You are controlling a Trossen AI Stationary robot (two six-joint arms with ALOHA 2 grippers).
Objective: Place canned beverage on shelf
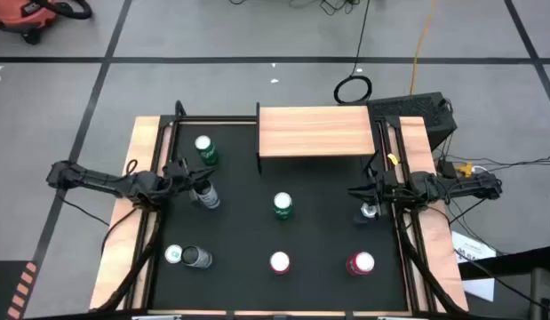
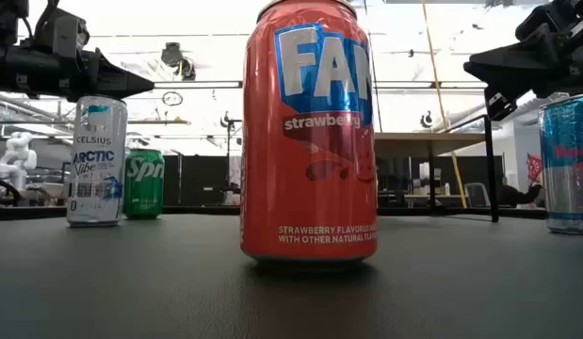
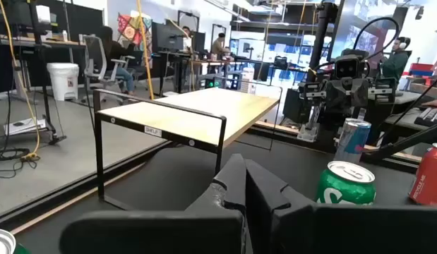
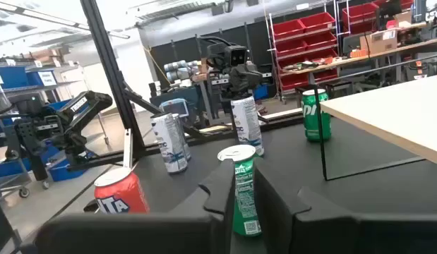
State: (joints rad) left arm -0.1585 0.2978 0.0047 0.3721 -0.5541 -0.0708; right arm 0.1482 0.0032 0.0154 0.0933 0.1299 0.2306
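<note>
Probably the Fanta can (image 2: 308,132) is heavy, smooth and slippery; grab its round middle. The left tool (image 1: 179,169) is pressed together and the right tool (image 1: 356,191) is slightly open, both holding nothing.

A robotics lab or workshop: red plastic storage bins (image 4: 313,32) on metal racks, white-topped workbenches (image 3: 42,42) with swivel office chairs (image 3: 98,60), grey taped floor (image 1: 212,36), seated people at desks.

Right gripper (image 4: 236,190), fingers slightly apart, faces a green can (image 4: 244,189).
</note>
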